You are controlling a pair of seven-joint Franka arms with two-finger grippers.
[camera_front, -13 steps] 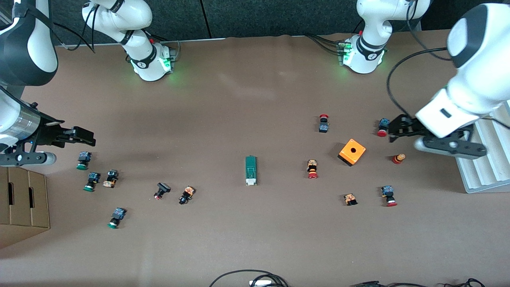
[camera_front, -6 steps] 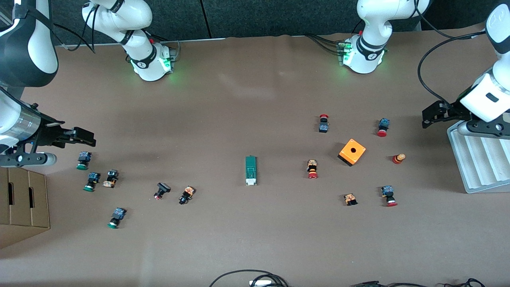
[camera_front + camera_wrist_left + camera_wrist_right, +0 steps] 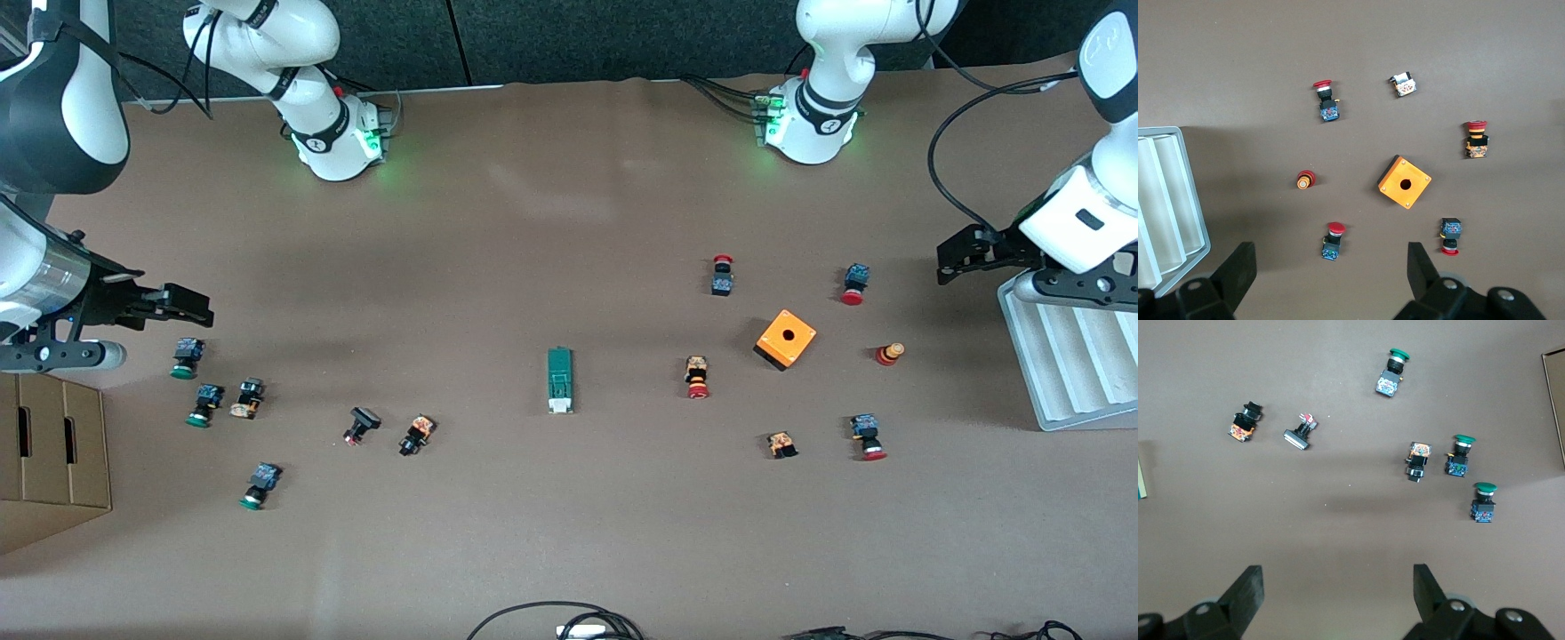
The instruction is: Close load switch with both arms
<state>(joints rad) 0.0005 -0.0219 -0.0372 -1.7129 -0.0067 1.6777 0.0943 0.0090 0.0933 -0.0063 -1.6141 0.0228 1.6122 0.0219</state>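
Observation:
The load switch (image 3: 559,380) is a narrow green block that lies flat at the middle of the table, its white piece at the end nearer the front camera. Only a sliver of it shows in the right wrist view (image 3: 1141,479). My left gripper (image 3: 946,263) is open and empty, up over the table beside the white tray, well apart from the switch. In the left wrist view it (image 3: 1330,267) hangs over a red-capped push button (image 3: 1331,241). My right gripper (image 3: 201,308) is open and empty, up over the right arm's end of the table; it also shows in the right wrist view (image 3: 1338,579).
An orange cube with a hole (image 3: 786,339) and several red-capped push buttons lie toward the left arm's end. Several green-capped buttons (image 3: 185,357) lie near my right gripper. A white ribbed tray (image 3: 1067,373) and a cardboard box (image 3: 44,453) stand at the table's ends.
My left arm has swung away from beside the orange cube toward the white tray, with its gripper still open. The right arm and the load switch have not moved.

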